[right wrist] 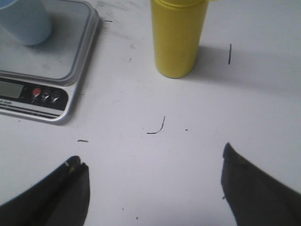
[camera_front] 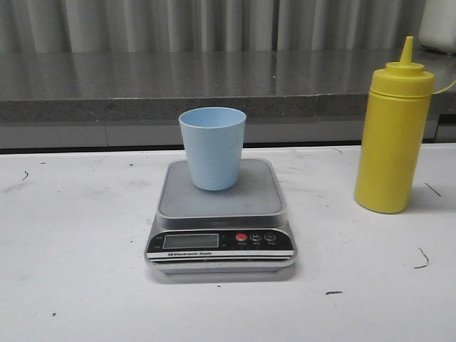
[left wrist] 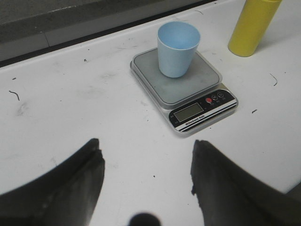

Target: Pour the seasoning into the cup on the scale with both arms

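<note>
Yellow seasoning (right wrist: 178, 37) stands well apart from the spread right claw (right wrist: 153, 188).

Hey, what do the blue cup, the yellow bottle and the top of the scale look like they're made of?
The cup looks like matte plastic: uniform light blue, thin rim, no glare. The bottle seems to be opaque yellow plastic with a soft sheen and a moulded cone nozzle. The scale has a dull grey platform, probably brushed metal, though coated plastic can't be ruled out; its front panel looks like glossy black plastic.

Cup (camera_front: 212, 147) on scale (camera_front: 221, 214), bottle (camera_front: 394, 130) right.
</note>
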Action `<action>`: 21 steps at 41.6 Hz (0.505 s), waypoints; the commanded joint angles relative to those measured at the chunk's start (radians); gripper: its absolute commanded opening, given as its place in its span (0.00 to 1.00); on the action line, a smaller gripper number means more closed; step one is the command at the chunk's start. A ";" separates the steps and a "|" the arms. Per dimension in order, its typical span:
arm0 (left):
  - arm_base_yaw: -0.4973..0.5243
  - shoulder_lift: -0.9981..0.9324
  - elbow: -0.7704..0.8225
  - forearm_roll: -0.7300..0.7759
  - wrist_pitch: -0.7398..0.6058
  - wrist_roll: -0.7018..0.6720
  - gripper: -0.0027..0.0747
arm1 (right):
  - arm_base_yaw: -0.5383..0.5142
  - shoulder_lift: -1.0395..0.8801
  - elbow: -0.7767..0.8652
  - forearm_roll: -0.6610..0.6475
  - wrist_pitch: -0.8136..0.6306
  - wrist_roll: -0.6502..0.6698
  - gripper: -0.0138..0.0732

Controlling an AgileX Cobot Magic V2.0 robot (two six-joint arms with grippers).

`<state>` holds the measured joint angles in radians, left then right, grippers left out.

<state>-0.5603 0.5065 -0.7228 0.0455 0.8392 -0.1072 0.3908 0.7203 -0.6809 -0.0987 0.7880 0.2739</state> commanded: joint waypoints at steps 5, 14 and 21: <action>-0.004 0.005 -0.026 0.001 -0.078 -0.009 0.56 | 0.002 -0.161 -0.032 0.036 0.047 -0.059 0.84; -0.004 0.005 -0.026 0.001 -0.078 -0.009 0.56 | 0.002 -0.256 -0.032 -0.006 0.140 -0.058 0.84; -0.004 0.005 -0.026 0.001 -0.078 -0.009 0.56 | 0.002 -0.266 -0.032 -0.006 0.147 -0.058 0.84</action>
<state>-0.5603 0.5065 -0.7228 0.0455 0.8392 -0.1072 0.3908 0.4502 -0.6809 -0.0819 0.9871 0.2306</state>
